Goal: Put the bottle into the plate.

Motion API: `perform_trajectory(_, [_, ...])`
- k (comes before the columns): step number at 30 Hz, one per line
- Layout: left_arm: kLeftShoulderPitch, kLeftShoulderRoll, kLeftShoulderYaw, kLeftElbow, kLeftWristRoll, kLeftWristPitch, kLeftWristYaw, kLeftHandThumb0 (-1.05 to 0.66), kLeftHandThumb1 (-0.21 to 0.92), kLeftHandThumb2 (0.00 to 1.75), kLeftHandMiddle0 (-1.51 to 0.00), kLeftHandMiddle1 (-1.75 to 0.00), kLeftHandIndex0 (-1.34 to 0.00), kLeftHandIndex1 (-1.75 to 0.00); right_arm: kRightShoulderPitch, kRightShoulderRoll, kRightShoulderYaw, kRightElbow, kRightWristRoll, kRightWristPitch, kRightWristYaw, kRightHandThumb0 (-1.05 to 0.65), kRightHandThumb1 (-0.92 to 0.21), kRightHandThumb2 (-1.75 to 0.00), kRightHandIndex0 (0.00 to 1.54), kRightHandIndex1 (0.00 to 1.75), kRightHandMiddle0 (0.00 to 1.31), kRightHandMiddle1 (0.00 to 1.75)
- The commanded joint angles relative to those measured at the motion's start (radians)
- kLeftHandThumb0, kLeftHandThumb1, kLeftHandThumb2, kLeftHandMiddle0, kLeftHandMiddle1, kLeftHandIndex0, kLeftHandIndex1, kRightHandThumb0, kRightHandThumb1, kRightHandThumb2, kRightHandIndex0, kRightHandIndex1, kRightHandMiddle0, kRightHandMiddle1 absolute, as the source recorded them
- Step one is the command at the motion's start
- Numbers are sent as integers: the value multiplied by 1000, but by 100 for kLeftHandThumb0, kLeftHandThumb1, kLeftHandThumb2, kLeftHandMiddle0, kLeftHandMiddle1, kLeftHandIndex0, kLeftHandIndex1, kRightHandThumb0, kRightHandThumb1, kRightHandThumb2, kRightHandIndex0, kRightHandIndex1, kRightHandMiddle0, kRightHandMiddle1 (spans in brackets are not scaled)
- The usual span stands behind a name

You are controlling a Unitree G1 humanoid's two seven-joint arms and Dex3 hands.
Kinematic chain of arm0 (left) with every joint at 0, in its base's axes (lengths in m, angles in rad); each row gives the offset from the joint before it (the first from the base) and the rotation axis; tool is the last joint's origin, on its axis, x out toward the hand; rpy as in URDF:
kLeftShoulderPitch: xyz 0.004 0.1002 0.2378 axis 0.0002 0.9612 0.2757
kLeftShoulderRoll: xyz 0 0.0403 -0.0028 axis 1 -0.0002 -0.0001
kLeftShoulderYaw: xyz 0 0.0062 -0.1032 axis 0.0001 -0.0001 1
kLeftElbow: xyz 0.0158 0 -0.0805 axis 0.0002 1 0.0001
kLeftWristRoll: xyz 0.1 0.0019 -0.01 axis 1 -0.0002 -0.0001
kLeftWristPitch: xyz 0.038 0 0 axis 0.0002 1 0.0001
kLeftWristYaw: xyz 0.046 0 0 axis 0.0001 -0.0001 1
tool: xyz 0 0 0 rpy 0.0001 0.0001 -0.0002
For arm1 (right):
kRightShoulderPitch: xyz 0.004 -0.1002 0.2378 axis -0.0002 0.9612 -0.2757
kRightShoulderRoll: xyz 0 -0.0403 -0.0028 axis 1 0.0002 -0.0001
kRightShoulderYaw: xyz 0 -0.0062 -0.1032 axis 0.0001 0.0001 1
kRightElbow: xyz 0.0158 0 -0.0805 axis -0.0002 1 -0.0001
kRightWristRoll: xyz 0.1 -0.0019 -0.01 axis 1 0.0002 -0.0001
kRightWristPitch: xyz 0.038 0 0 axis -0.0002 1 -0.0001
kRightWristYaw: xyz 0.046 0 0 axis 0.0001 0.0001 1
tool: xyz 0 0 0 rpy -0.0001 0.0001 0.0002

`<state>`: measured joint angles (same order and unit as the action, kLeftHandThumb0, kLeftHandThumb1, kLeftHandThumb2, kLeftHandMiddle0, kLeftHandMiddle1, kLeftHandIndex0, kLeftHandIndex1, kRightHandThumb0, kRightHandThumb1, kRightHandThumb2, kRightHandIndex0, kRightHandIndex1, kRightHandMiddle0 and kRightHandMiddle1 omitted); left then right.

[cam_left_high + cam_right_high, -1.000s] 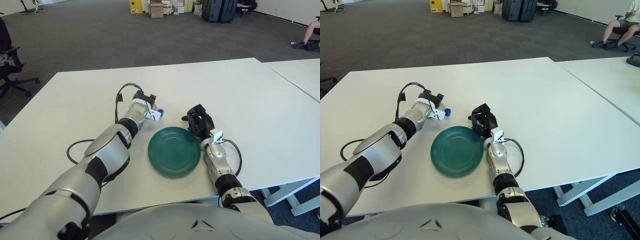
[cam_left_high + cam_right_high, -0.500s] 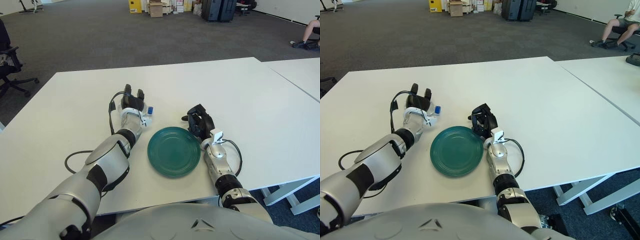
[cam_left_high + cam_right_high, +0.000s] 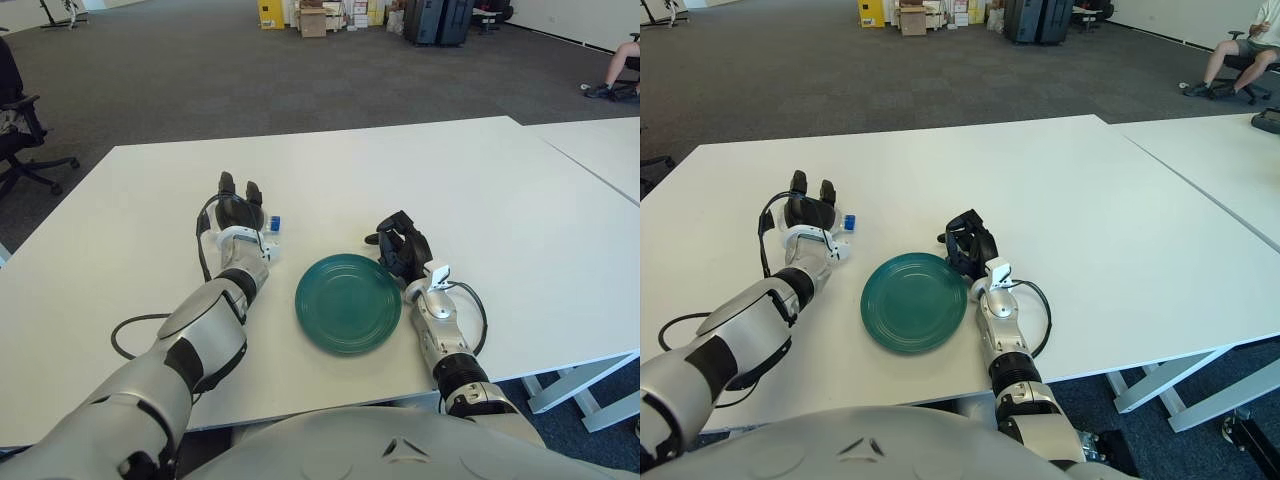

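Left robot hand (image 3: 238, 203): to the left of the plate and well clear of its rim, back of the hand toward the camera, two dark fingers pointing away across the bench. It looks curled around a small object, but the grip itself is partly hidden.
Bottle (image 3: 272, 224): only a blue cap and a little pale body show, at the right edge of the left robot hand, on the side nearer the plate. It appears carried by that hand, not lying on the bench.
Change noted: a second ago the left robot hand was just above the plate's upper left rim, with the bottle cap close to the rim. It has since swung left and away from the plate, its fingers coming to point away as it went, and the bottle travelled with it.
Meaning for task: the bottle is now further from the plate than before, so this reads as repositioning, not delivery. Placement is not yet done.
Plate (image 3: 348, 302): green, round, flat on the white bench (image 3: 520, 210), nothing in it.
Right robot hand (image 3: 401, 249): just beside the plate's upper right rim, dark fingers drawn together, holding nothing, unmoved over the last second.
Next step, judged: bring the left robot hand back rightward over the plate and release there.
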<state>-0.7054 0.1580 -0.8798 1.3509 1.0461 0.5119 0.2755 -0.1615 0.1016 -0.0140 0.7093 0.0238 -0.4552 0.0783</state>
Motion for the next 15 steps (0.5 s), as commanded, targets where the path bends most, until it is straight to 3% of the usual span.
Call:
perform_trajectory(1, [149,-2,-34,63,5,-149,-111,-75,92,70,-38,-54,0,-93,62,-20,-15,41,7,56,-6,-38,-70,-82,39,124,32,175])
perform_trajectory(3, [152,5,-23,58,-5,-165,-70,-66,92,65,-41,-88,-4,-118,62,-19,-15,39,7,59,-6,-38,-70,-82,38,125,32,175])
perform_trajectory(4, [153,7,-20,57,-8,-169,-60,-55,92,60,-44,-115,-10,-139,62,-20,-16,38,8,60,-5,-38,-70,-82,38,125,32,175])
perform_trajectory(6, [151,26,31,46,-56,-220,-9,-46,90,59,-50,-140,-16,-156,63,-18,-17,36,10,59,-4,-38,-70,-82,38,126,32,175])
perform_trajectory(7, [148,49,94,30,-117,-292,30,-43,86,63,-55,-153,-20,-163,63,-18,-17,35,10,58,-3,-38,-70,-82,38,126,32,175])
perform_trajectory(10, [134,83,193,8,-214,-426,76,-40,69,84,-72,-167,-33,-171,63,-18,-16,33,8,59,-4,-38,-70,-82,38,126,32,175])
perform_trajectory(15, [107,102,230,3,-250,-530,72,-41,55,102,-86,-173,-43,-174,65,-17,-15,29,7,53,-4,-37,-71,-80,38,125,31,175])
